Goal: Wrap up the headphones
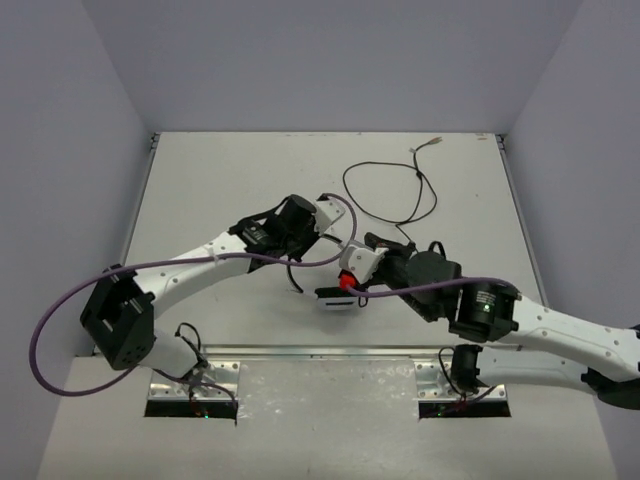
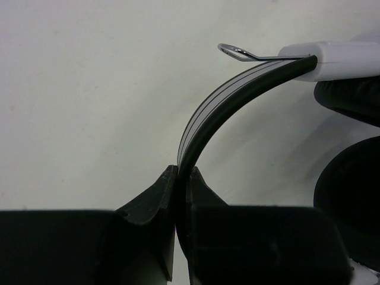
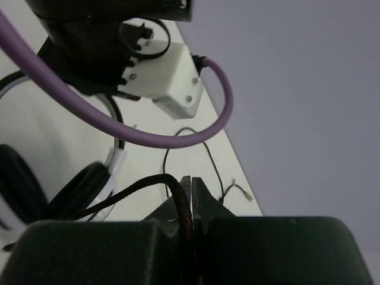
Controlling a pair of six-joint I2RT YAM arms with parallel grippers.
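The small white-and-black over-ear headphones (image 1: 338, 296) sit at the middle of the pale grey table (image 1: 200, 200). The left gripper (image 2: 181, 177) is clamped on their thin black headband (image 2: 205, 113), the right gripper (image 3: 189, 185) pinching the long thin black cord (image 3: 178, 199). Most cord lies loose at the far right, so wrapping looks barely begun.

White-and-black jointed arms (image 1: 190, 268), thick purple cables (image 3: 166, 141), black fingers (image 2: 148, 208), a green light (image 1: 487, 307).
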